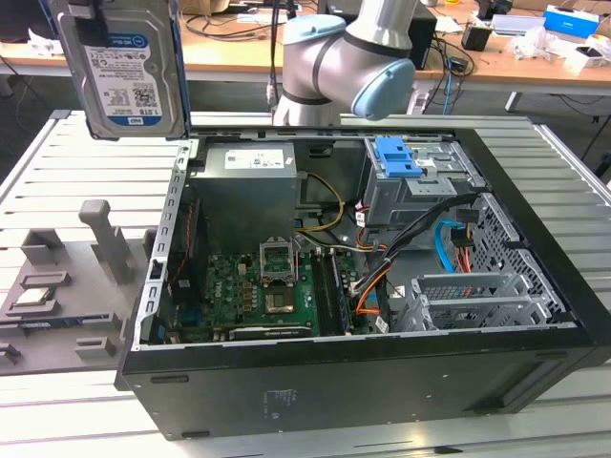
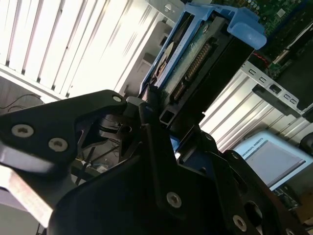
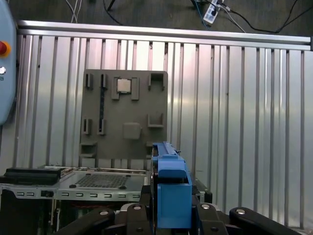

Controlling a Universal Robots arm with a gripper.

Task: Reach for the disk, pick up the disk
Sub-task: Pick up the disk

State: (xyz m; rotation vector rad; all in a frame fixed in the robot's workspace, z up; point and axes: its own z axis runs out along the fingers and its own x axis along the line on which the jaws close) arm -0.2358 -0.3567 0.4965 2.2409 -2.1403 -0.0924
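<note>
Disk: the disk [image 1: 129, 72] hung high at the exterior view's left, clear of the desk [image 1: 57, 172]. It stood upright with its white-and-blue label facing the camera.
Blue bracket: the blue bracket [image 3: 171, 191] edged the disk. It appeared end-on in the first wrist view, and in the second wrist view it wrapped the drive's connector end [image 2: 247, 24].
Pincer: in both wrist views the pincer [image 2: 168, 117] was pinching the disk, with black fingers [image 3: 200, 210] pressed against the bracket from either side.
Arm: the arm [image 1: 344, 52] showed a grey-and-blue joint on the far side of the computer case.
Computer case: the computer case [image 1: 334, 391] lay open on the slatted desk. Its motherboard [image 1: 258, 286] sat in the near-left part of the inside.
Blue clip: a flat blue clip [image 1: 399, 157] rested on the drive cage at the far right of the case, well apart from the disk.
Fixture plate: a grey fixture plate [image 1: 86, 277] lay on the desk just left of the case.
Processor chip: a small square processor chip [image 1: 33, 296] sat in one pocket of the plate.
Exterior view alone: it gave the label face, the disk's height above the desk and the inside of the case.
First wrist view alone: it looked straight down past the bracket's edge onto the whole plate [image 3: 124, 115], the chip [image 3: 123, 85] and the desk slats [image 3: 244, 98].
Second wrist view alone: it showed the drive's underside and its row of connector pins [image 2: 195, 56], close against the fingers.
</note>
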